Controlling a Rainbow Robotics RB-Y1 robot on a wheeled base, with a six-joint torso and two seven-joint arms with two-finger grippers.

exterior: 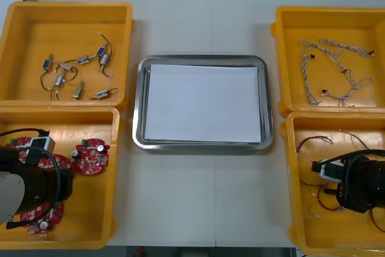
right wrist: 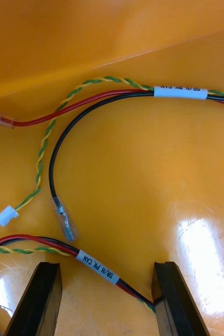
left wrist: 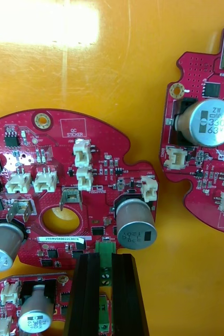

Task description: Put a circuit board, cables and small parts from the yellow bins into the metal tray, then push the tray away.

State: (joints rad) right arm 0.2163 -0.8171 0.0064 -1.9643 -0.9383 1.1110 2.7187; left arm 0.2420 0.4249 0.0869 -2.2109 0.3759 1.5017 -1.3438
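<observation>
Judging the grip first, we take the circuit board [left wrist: 64, 173] to be light, stiff and fragile, with tall capacitors and white sockets that would not bear a squeeze. It lies in the yellow bin [exterior: 114, 179] left of the metal tray [exterior: 139, 106] and nearer the robot. The left hand [left wrist: 105, 257] is over it, its fingers drawn close on the green connector [left wrist: 106, 247] at the board's rim. That seems to us a sound place to hold.

Right of the tray and nearer the robot, in the other bin [exterior: 295, 173], the right hand [right wrist: 105, 268] stands with its fingers apart, astride a red, black and yellow-green cable [right wrist: 49, 242]. We expect the cable to be limp and springy. It is best pinched at the white label, where the strands run together.

The tray sits on the bench [exterior: 198, 209], white inside and with nothing in it yet.
</observation>
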